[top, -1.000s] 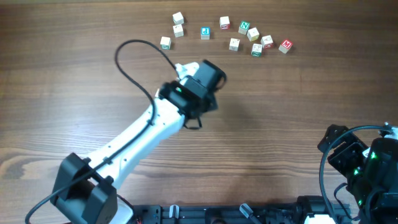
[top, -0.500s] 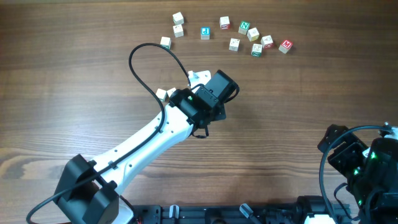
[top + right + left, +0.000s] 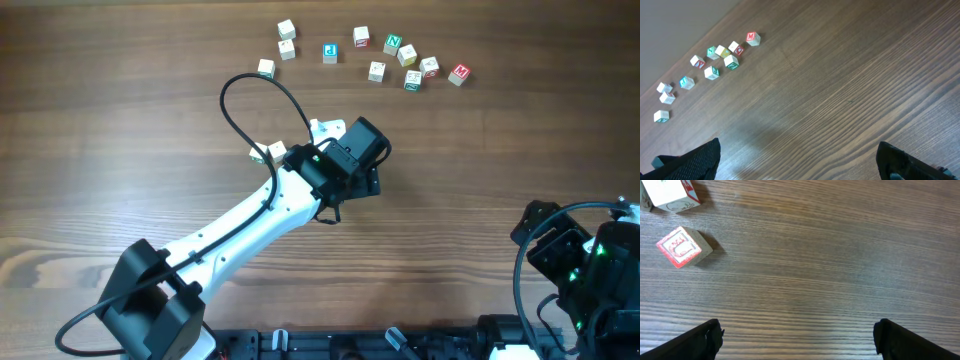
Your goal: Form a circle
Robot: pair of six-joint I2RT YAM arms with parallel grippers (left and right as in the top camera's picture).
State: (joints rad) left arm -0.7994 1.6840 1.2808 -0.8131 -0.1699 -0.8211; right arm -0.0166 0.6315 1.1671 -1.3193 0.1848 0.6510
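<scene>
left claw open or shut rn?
Open: left claw shows fingers far apart in the wrist view, only bare table between.

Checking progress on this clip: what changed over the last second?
The left gripper slid rightward and opened wide; a red-printed cube lies free beside it. The far row of letter cubes and the open right gripper did not move.

On my right wrist feed, the two fingers (image 3: 694,161) sit spread wide at the bottom corners. Wood-grain surface (image 3: 840,100) lies between them, and scattered letter cubes (image 3: 731,61) sit well away, upper left.
</scene>
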